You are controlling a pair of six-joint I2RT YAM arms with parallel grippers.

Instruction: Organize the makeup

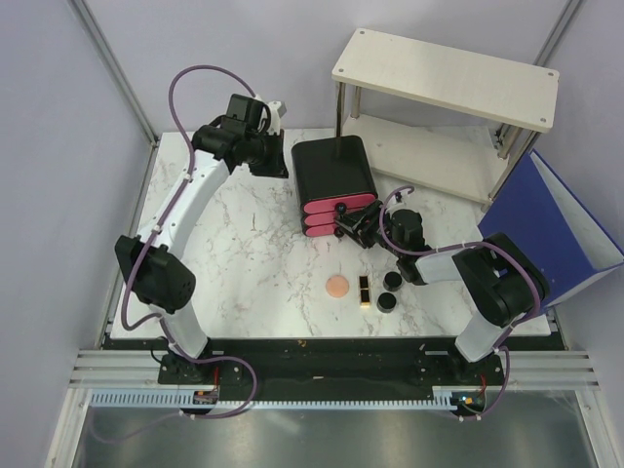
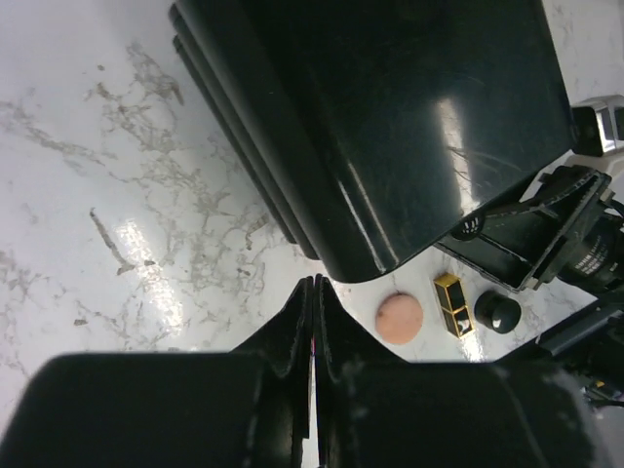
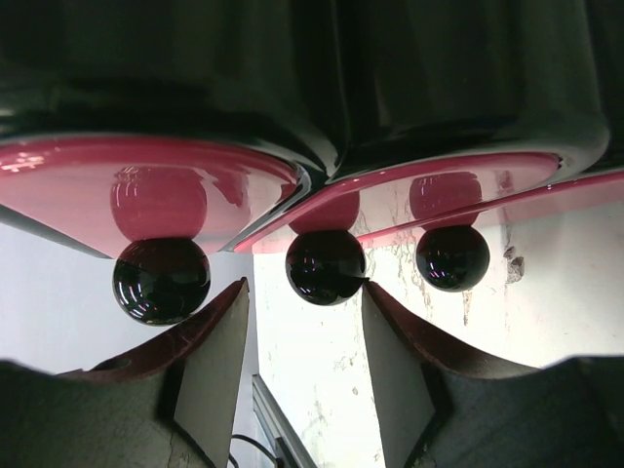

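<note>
A round peach disc [image 1: 336,287], a black-gold lipstick [image 1: 364,291] and two small black round jars [image 1: 393,281] [image 1: 387,302] lie on the marble in front of the black box with pink drawers [image 1: 331,175]. My right gripper [image 1: 351,222] is open at the drawer fronts. In the right wrist view [image 3: 304,292] the middle black knob [image 3: 325,266] sits between its fingertips, touching the right one. My left gripper [image 1: 277,164] is shut and empty beside the box's left side. Its wrist view [image 2: 314,285] shows the disc [image 2: 400,317], lipstick [image 2: 453,304] and one jar [image 2: 497,312]. Tan bottles and the clear tube are out of view.
A white two-tier shelf [image 1: 444,78] stands at the back right. A blue open container [image 1: 551,229] leans at the right table edge. Two other drawer knobs [image 3: 161,280] [image 3: 451,257] flank the middle one. The box's glossy black body [image 2: 409,117] fills the upper left wrist view.
</note>
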